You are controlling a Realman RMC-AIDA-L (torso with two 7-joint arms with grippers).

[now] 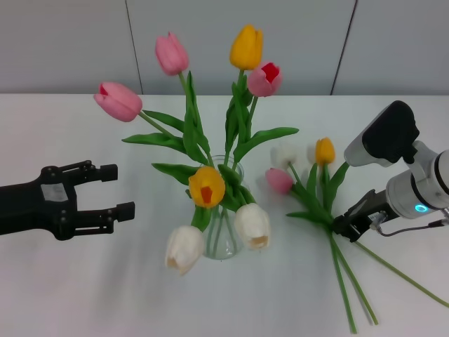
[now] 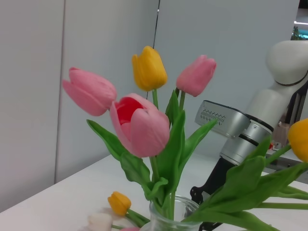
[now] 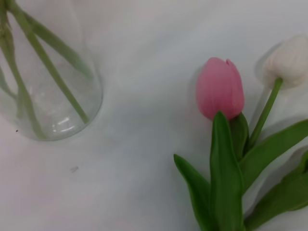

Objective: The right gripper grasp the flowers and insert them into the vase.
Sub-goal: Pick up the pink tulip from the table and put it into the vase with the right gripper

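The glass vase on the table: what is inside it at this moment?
The vase holds many tulips: pink, yellow, white. Green stems show through the glass in the right wrist view. The tulips' leaves cover the neck, so the stems cannot be counted.

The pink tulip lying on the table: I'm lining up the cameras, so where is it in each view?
Head view: the pink tulip lying on the white table, between the clear glass vase and the right gripper.
Left wrist view: only a pink sliver at the bottom edge, uncertain.
Right wrist view: right of centre.
Shared landmark: the vase.
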